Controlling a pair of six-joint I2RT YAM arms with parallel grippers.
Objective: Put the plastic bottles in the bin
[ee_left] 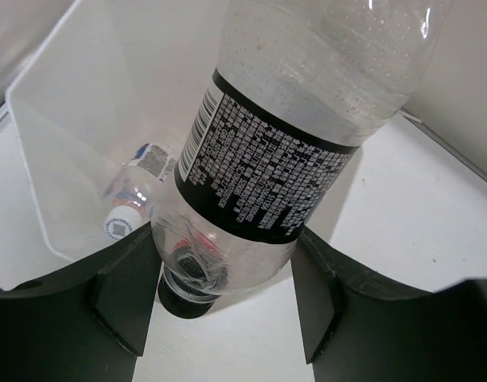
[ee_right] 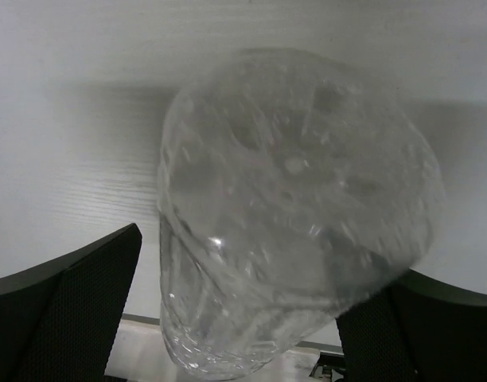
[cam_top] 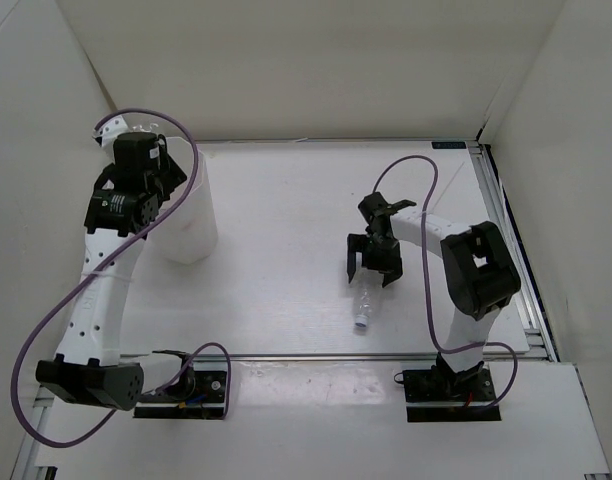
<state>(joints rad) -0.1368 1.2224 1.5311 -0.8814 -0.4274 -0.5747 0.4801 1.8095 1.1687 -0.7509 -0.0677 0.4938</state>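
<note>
A black-labelled bottle (ee_left: 267, 159) hangs neck down directly over the open mouth of the bin (ee_left: 60, 143), clamped across its lower body between the fingers of the left gripper (ee_left: 226, 267). Its long axis is well off vertical and its dark cap is the lowest part. Below it, inside the bin, a white-capped bottle (ee_left: 130, 208) with a blue label lies on the floor. A red glint seen through the held bottle may be another one, but I cannot tell. Judging from this, the drop calls only for parting the fingers, since the neck already points into the bin. Well apart from the bin, out to its right on the table (cam_top: 286, 200), a clear bottle (cam_top: 364, 303) lies on its side, its long axis running from the back wall toward the arm bases, cap end nearest the bases. The right gripper (cam_top: 372, 268) hovers at its base end with jaws spread wide, holding nothing. That arm is much the nearer to it.
</note>
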